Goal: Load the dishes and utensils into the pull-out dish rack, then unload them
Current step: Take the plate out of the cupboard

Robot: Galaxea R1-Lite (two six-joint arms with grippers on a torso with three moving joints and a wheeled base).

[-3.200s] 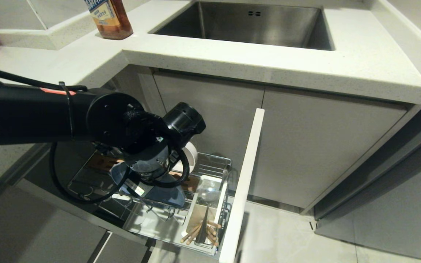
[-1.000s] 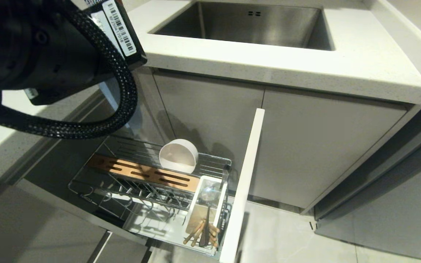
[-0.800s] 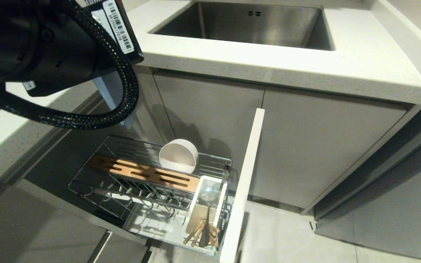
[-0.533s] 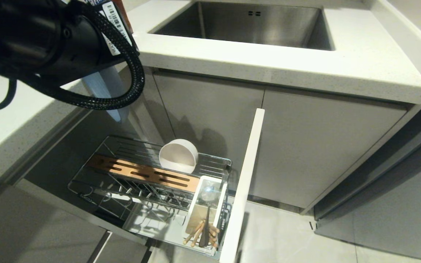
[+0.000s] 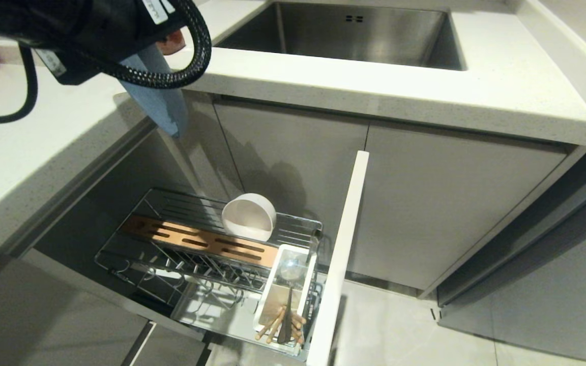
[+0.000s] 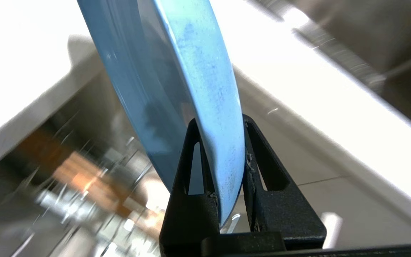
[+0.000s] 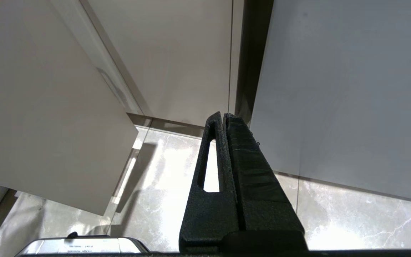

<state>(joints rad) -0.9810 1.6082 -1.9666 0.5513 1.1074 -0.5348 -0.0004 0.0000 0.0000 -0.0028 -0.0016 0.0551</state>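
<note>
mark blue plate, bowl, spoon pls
blue plate [image 6: 205,89], left wrist view, on its rim face above the claw.
bowl [image 5: 247,217], head view, on its inner hollow.
spoon [image 5: 291,268], head view, on its shiny scoop.

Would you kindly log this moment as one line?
left gripper shut on blue plate | above counter | right gripper shut, idle

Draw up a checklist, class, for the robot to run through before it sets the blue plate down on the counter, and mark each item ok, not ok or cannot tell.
1. Grip: left pincer is shut on the blue plate, rim between both fingers: ok.
2. Plate clear of the dish rack: held up at counter level: ok.
3. Landing spot on the counter: bare stretch beside the plate, the rest hidden by the arm: cannot tell.
4. Bowl upright on edge in the rack, undisturbed: ok.
5. Chopsticks and spoon in the utensil holder: ok.
6. Right pincer shut, parked near the floor: ok.
</note>
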